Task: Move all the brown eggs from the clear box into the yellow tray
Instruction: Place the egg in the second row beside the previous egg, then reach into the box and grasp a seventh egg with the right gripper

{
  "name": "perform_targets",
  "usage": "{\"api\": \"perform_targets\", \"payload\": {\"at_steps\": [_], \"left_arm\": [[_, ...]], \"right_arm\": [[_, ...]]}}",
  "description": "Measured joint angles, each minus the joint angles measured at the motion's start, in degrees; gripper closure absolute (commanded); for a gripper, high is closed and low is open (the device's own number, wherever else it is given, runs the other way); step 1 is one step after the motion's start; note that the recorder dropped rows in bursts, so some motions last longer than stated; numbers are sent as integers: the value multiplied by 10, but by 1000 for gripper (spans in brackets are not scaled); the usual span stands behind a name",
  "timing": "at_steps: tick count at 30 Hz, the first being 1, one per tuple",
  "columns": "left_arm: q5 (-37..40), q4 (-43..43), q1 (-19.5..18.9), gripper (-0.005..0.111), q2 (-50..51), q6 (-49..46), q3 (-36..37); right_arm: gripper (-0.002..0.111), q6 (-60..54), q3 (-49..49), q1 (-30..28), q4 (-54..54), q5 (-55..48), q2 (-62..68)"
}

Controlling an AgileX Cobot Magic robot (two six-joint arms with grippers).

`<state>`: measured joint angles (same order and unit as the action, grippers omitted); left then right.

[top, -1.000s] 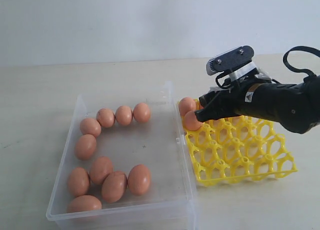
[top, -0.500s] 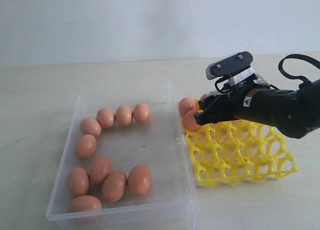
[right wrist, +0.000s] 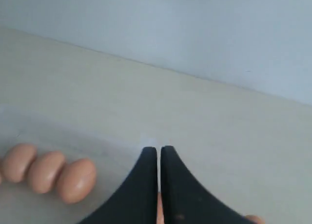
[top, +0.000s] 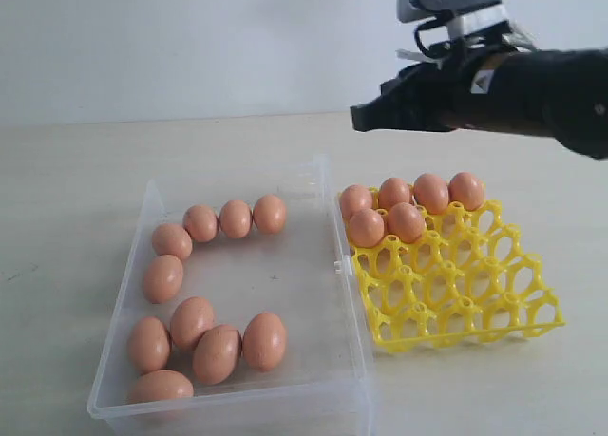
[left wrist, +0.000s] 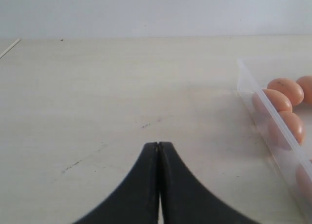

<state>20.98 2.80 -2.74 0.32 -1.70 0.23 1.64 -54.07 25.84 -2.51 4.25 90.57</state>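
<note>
Several brown eggs [top: 264, 340] lie in the clear box [top: 296, 282], in a row at the back and a cluster at the front. Several more eggs [top: 407, 221] sit in the back-left cells of the yellow tray [top: 475, 305]. My right gripper [top: 359, 116] hangs high above the tray's back-left corner, shut and holding nothing; in its wrist view the gripper [right wrist: 159, 149] shows only a hairline gap, with three eggs [right wrist: 76, 179] off to one side. My left gripper [left wrist: 158, 144] is shut and empty over bare table beside the box wall [left wrist: 273, 117].
The tray stands right against the box's right wall, by the latch tab [top: 339, 264]. The tray's front and right cells [top: 494, 293] hold nothing. Pale tabletop [top: 76, 170] surrounds both, with a plain wall behind.
My right gripper has let go of an egg in the tray's second row and risen well above the tray. The eggs it was covering now show. The left arm has not moved.
</note>
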Motion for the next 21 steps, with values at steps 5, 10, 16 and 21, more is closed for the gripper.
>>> {"api": "perform_targets", "payload": {"at_steps": [5,10,16,21], "left_arm": [[0,0,0,107,0,0,0],[0,0,0,107,0,0,0],[0,0,0,107,0,0,0],[0,0,0,107,0,0,0]], "right_arm": [[108,-23,-161,84,25,-275,53],[95,-76,-262,141,123,-419,131],[56,-79,-305,162,296,-452,224],[42,-31,-306,162,351,-481,285]]}}
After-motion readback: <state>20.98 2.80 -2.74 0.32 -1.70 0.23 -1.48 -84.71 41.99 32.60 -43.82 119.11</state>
